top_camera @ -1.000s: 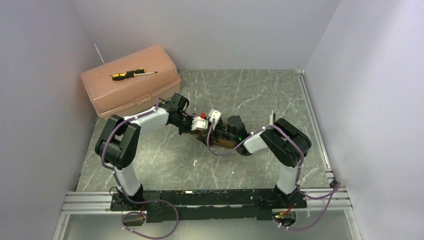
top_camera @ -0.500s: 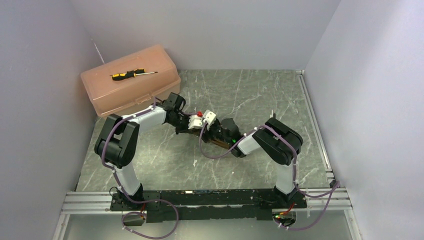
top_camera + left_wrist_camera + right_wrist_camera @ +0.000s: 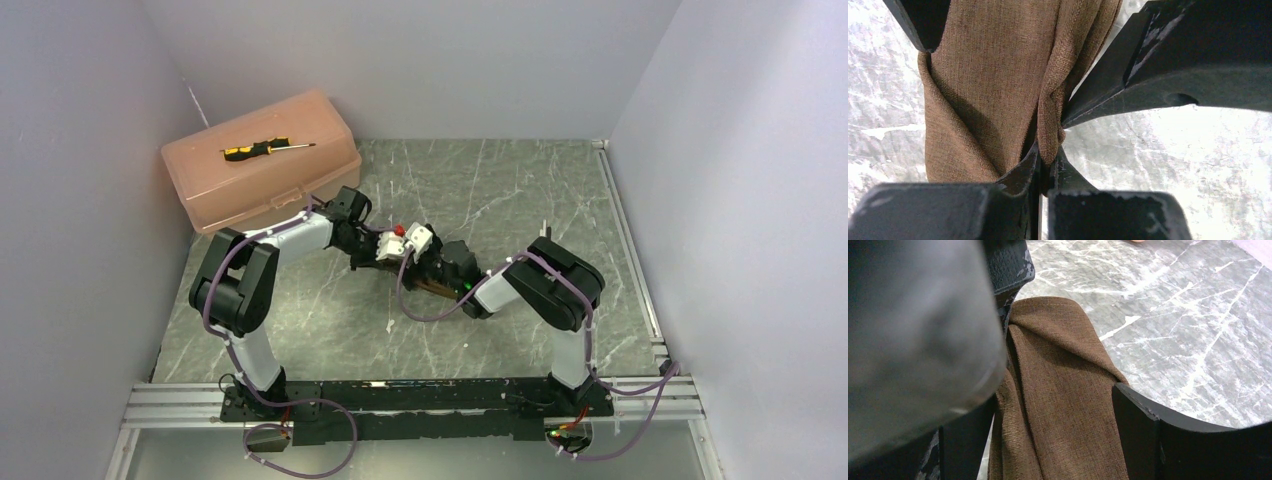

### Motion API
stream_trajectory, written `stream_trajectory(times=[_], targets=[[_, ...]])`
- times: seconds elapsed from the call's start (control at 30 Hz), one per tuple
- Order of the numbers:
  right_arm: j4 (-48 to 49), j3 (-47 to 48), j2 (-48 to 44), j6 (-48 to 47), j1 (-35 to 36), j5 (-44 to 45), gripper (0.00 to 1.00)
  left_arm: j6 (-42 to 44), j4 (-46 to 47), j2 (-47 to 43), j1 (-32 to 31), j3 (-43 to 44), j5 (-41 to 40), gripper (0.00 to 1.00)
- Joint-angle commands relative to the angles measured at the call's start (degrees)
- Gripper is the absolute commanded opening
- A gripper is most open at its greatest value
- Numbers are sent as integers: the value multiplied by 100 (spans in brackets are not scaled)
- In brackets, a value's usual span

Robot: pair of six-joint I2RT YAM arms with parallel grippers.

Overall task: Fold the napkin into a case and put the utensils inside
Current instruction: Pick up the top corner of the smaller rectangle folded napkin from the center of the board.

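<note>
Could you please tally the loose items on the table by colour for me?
Brown: 1, the napkin
Pink: 1, the box
Yellow and black: 1, the screwdriver lying on the box
Silver: at least 1, the utensils by the right arm
Total: at least 4

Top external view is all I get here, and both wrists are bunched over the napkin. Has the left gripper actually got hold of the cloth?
Observer: Yes. In the left wrist view the left gripper is shut on a bunched edge of the napkin.
Operator: And the right one?
Observer: The right gripper stands open, its fingers on either side of the folded strip, one finger beside the cloth's edge.
Operator: Is the cloth lying flat?
Observer: No. It is creased, with one fold running diagonally across the strip in the right wrist view.
Operator: Any utensils by it?
Observer: None show in either wrist view, only the marble table.
</note>
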Motion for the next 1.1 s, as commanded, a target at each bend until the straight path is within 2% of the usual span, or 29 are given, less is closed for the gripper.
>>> stream_trajectory(times=[0.0,0.33,0.53,0.73,0.9,1.07], targets=[[-235,-147,-46,-545,507,-869,91,-213,238,-71,-252,307,297,3],[28,-508,-416,-381,650,-1115,93,-198,231,-68,-287,315,295,3],[549,-948,-812,-165,524,-961,95,-209,176,-58,-287,316,301,3],[1524,-1613,-960,239,209,-713,97,-133,-8,-105,-286,338,306,3],[1909,-1545,-866,317,-17,-734,97,-46,-80,-138,-285,277,330,3],[1781,-1167,-566,86,-31,-930,96,-48,-113,-125,-290,317,358,3]])
